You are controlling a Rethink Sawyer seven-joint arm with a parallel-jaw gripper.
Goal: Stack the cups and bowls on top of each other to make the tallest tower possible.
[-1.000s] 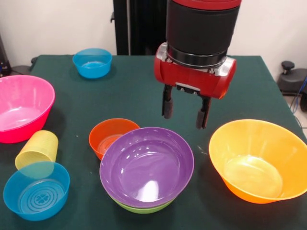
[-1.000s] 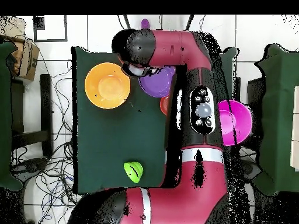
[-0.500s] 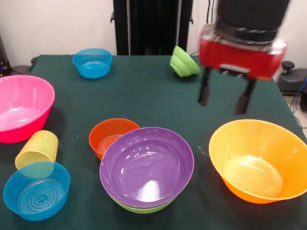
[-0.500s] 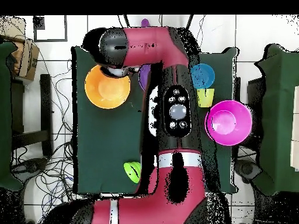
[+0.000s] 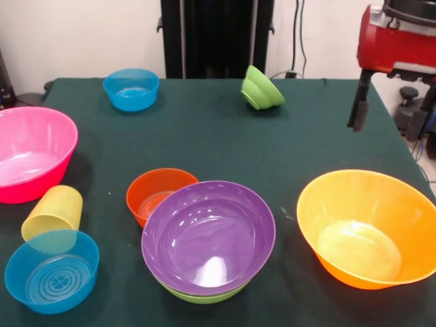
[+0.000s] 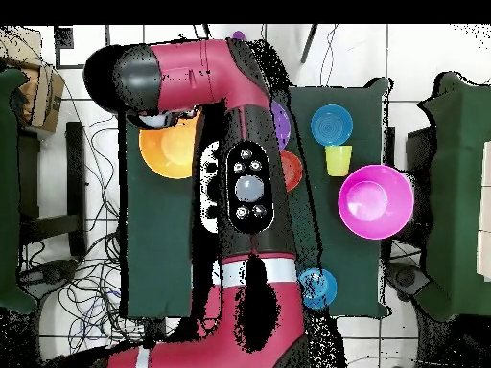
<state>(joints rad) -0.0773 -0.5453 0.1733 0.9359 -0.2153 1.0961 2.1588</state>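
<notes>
While the gripper hangs empty at the upper right, fingers spread, the purple bowl sits nested on a green bowl at bottom center; I'd guess the orange bowl gets grabbed next.

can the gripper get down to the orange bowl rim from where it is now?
Probably yes. The gripper hangs empty above and behind the big orange bowl, which sits alone with bare cloth around it; nothing stands between them.

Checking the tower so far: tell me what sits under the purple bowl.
A lime green bowl is nested under the purple bowl; only a strip of its rim shows at the near edge. Its body, and anything beneath it, is covered.
</notes>
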